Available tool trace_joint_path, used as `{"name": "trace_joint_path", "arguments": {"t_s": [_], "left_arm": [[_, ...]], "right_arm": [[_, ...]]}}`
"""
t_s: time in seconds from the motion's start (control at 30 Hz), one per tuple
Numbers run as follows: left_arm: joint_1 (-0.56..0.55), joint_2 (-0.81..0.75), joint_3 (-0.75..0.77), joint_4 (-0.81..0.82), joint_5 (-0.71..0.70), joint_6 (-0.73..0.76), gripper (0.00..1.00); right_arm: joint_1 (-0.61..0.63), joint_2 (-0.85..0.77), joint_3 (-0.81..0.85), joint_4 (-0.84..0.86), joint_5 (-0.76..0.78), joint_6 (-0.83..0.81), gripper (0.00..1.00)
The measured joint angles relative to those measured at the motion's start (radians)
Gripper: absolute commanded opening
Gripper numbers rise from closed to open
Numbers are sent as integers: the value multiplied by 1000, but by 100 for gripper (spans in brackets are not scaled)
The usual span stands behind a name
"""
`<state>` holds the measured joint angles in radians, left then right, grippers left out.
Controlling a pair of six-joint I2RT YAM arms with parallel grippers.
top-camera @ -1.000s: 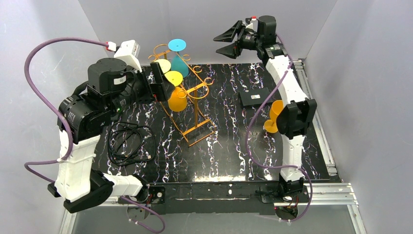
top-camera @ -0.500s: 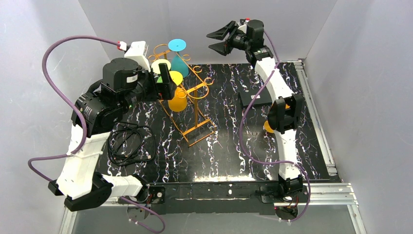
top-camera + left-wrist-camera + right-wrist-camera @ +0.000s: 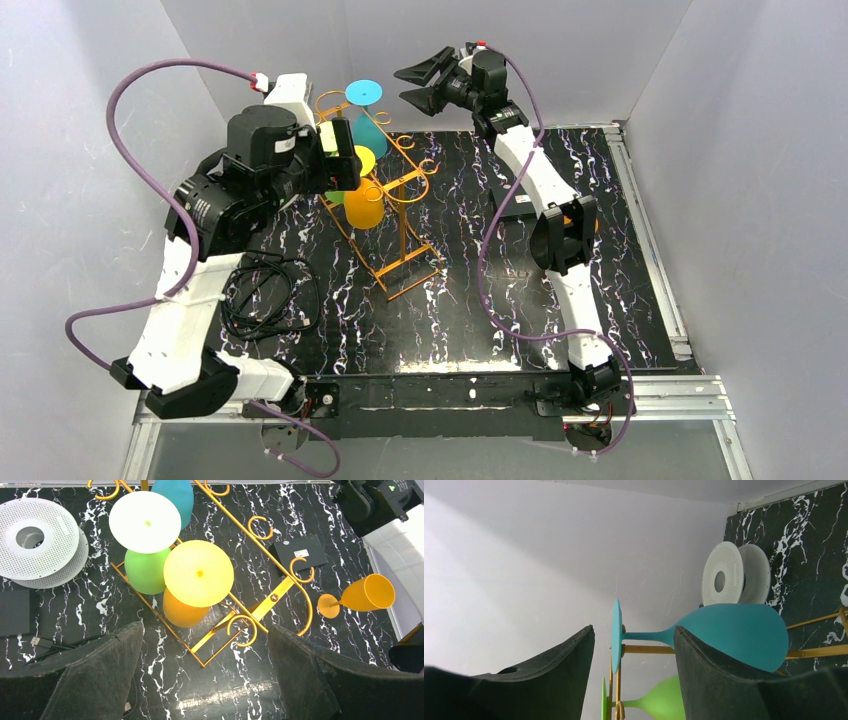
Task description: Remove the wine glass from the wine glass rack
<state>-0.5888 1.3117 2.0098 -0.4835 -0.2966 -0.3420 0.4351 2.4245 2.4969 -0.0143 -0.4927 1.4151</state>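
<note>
Three glasses (image 3: 198,573) hung on one rack (image 3: 265,605); a fourth glass (image 3: 372,592) stood on the surface (image 3: 210,690). The left tool (image 3: 204,629) and right tool (image 3: 633,630) both gaped apart.

Nothing is legible; the black box (image 3: 299,555) bears a blurred label.

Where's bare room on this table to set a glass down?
The black marbled table lies bare in front, between the orange-gold wire rack and the near edge, right of the coiled black cable. Crowded: back left, around rack and white spool; an orange glass stands upright far right.
</note>
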Motion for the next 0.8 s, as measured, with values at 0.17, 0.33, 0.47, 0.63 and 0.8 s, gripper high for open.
{"name": "trace_joint_path", "arguments": {"t_s": [0.17, 0.33, 0.47, 0.63, 0.8], "left_arm": [[29, 16, -1, 6, 10, -2, 96], [56, 15, -21, 21, 22, -18, 96], [71, 16, -39, 31, 32, -31, 96], [84, 16, -39, 39, 47, -45, 96], [92, 16, -39, 39, 51, -56, 96]], "right_arm": [[2, 14, 3, 3, 19, -5, 66], [6, 19, 13, 2, 21, -9, 66], [20, 21, 33, 4, 30, -13, 66], [40, 21, 45, 15, 50, -16, 66], [60, 21, 47, 16, 57, -18, 66]]}}
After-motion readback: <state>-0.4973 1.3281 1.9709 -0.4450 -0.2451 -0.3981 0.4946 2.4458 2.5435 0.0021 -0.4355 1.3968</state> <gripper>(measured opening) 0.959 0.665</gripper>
